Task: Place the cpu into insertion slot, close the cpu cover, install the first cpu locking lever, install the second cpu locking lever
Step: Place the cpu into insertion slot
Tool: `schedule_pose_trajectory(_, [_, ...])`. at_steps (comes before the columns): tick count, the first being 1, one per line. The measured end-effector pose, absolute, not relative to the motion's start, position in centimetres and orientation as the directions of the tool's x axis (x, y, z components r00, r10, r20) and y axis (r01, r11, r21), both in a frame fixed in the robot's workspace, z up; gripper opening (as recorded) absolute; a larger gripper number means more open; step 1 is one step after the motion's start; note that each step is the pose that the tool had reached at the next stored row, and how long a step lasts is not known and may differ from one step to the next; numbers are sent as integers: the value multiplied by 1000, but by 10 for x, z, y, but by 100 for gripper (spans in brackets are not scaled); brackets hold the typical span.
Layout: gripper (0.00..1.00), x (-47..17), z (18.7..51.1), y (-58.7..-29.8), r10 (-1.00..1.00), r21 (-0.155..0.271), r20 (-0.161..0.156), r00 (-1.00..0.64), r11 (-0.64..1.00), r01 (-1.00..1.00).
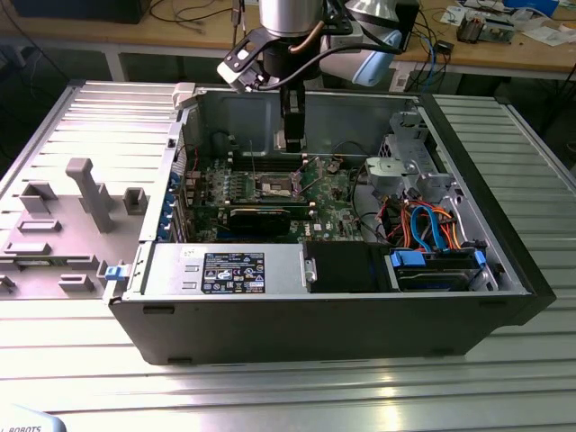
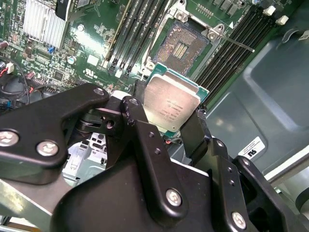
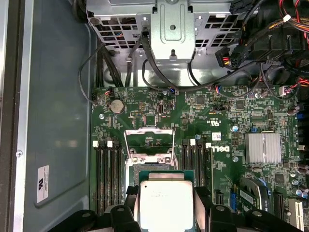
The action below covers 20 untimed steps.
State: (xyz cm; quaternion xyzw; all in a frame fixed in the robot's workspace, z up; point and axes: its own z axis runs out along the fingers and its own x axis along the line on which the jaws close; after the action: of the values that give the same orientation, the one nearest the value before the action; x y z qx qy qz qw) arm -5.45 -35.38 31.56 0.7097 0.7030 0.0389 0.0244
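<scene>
My gripper (image 2: 166, 121) is shut on the cpu (image 2: 171, 104), a flat square chip with a silvery top on a green base, pinched at two opposite edges. In the exterior view the gripper (image 1: 291, 139) hangs inside the open computer case, above and just behind the insertion slot (image 1: 274, 187). The slot (image 2: 181, 46) lies uncovered on the motherboard, its dark pin field showing. In the first wrist view the cpu (image 3: 165, 203) covers part of the slot, and the cpu cover (image 3: 148, 140) stands swung up beyond it. A thin locking lever (image 2: 231, 43) sticks out beside the slot.
Memory slots (image 3: 108, 174) flank the socket on both sides. A black graphics card (image 1: 261, 219) lies in front of it, and a metal drive cage (image 1: 405, 166) with orange and blue cables (image 1: 432, 225) sits to the exterior view's right. A grey fixture plate (image 1: 63, 216) lies outside the case.
</scene>
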Motion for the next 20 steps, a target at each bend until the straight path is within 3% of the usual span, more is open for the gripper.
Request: schedule_pose_trajectory(20, [54,-55,312,-354,999,90,25,-31,29,996])
